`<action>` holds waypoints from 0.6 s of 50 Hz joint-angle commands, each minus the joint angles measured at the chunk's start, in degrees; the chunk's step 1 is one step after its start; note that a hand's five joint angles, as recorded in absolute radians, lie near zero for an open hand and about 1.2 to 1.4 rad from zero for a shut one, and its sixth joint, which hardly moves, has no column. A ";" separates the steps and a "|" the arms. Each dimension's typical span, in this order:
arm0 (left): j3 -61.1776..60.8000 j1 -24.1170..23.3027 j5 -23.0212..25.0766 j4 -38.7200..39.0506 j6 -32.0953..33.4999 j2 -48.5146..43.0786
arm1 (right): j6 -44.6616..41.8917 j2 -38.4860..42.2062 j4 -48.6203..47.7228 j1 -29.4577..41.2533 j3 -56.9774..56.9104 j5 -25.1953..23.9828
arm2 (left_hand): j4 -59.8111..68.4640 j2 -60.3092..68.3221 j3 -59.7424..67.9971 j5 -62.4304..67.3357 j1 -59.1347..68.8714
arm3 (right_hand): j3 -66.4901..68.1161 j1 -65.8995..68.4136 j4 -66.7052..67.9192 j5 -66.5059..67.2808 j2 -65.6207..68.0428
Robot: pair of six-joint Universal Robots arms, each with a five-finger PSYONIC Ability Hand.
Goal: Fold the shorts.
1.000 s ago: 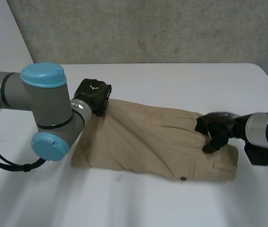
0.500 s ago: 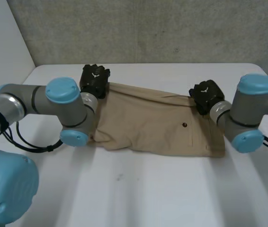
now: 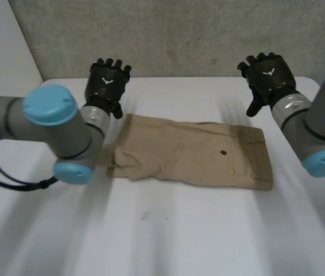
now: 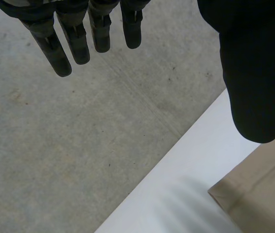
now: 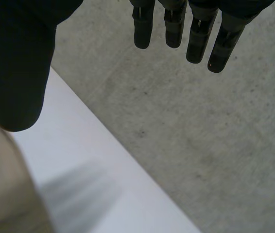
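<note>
Head view: left hand (image 3: pixel 107 82) and right hand (image 3: pixel 267 73) raised, fingers straight, both released. Shorts (image 3: pixel 194 154) lie folded on the table (image 3: pixel 208 236), below and between the hands, untouched.

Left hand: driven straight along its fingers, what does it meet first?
Probably the grey concrete wall behind the table; nothing shows between it and the open left hand's fingers. The shorts lie to the thumb side, off that line. Depth is unclear.
</note>
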 commanded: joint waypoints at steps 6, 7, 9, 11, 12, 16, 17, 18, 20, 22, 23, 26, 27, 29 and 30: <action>-23.77 4.85 1.40 -4.28 -10.05 17.74 | 6.83 -9.37 12.33 -2.25 19.56 -1.11 | 20.78 20.85 19.97 20.09 20.78 | 9.54 9.97 8.16 7.56 8.86; -25.17 5.72 2.36 -4.63 -11.97 17.83 | 6.74 -9.63 12.24 -2.43 20.79 -1.37 | 22.45 22.53 21.65 21.77 22.45 | 13.07 13.49 11.69 11.08 12.38; -26.24 6.69 3.86 -5.07 -13.48 17.74 | 6.82 -9.72 11.11 -2.95 23.68 -2.42 | 23.31 23.38 22.50 22.62 23.31 | 16.79 17.22 15.41 14.81 16.11; -27.47 8.01 6.41 -5.51 -14.89 17.21 | 6.91 -9.72 9.96 -3.66 25.19 -3.13 | 23.48 23.55 22.67 22.79 23.48 | 17.14 17.57 15.76 15.16 16.45; -27.73 8.36 7.03 -5.60 -15.24 17.13 | 6.91 -9.72 9.43 -3.92 25.80 -3.39 | 23.65 23.72 22.84 22.96 23.65 | 17.47 17.90 16.09 15.49 16.79; -28.18 9.77 8.88 -5.51 -15.33 14.24 | 6.91 -9.20 6.27 -5.15 27.57 -3.66 | 25.15 25.23 24.35 24.47 25.15 | 20.00 20.42 18.61 18.01 19.31; -28.09 9.77 8.79 -5.51 -15.24 13.18 | 6.91 -8.50 5.13 -5.24 27.92 -3.74 | 26.33 26.40 25.52 25.64 26.33 | 20.83 21.26 19.45 18.85 20.15; -27.74 9.34 8.79 -5.25 -15.07 11.60 | 6.91 -7.97 4.51 -5.33 27.92 -3.66 | 32.00 32.07 31.19 31.32 32.00 | 21.34 21.77 19.96 19.36 20.65; -27.47 9.34 8.79 -4.90 -14.98 10.45 | 6.91 -6.65 3.28 -5.42 27.92 -3.48 | 45.28 45.35 44.47 44.59 45.28 | 21.68 22.11 20.30 19.70 21.00; -26.95 9.51 8.70 -4.64 -14.98 9.22 | 6.83 -5.07 1.96 -5.86 27.92 -3.39 | 56.23 56.30 55.43 55.55 56.23 | 22.02 22.44 20.64 20.03 21.33; -26.86 9.60 8.70 -4.55 -14.98 9.04 | 6.83 -4.63 1.52 -5.86 27.92 -3.31 | 57.11 57.19 56.31 56.43 57.11 | 22.69 23.11 21.30 20.70 22.00; -26.86 9.86 8.70 -4.20 -14.89 8.60 | 6.48 -3.66 0.64 -6.12 27.92 -3.22 | 60.29 60.37 59.49 59.61 60.29 | 25.55 25.97 24.17 23.56 24.86; -26.86 9.86 8.70 -4.02 -14.89 8.51 | 6.21 -3.48 0.55 -6.21 27.92 -3.22 | 61.98 62.06 61.18 61.30 61.98 | 26.05 26.48 24.67 24.07 25.36; -26.86 9.95 8.61 -3.67 -14.89 8.51 | 6.03 -3.22 0.20 -6.38 27.92 -3.22 | 63.84 63.92 63.04 63.16 63.84 | 29.56 29.99 28.18 27.58 28.88; -27.03 9.95 8.61 -3.32 -14.89 8.51 | 6.03 -3.13 0.11 -6.47 27.92 -3.22 | 63.85 63.92 63.04 63.17 63.85 | 30.75 31.18 29.37 28.77 30.07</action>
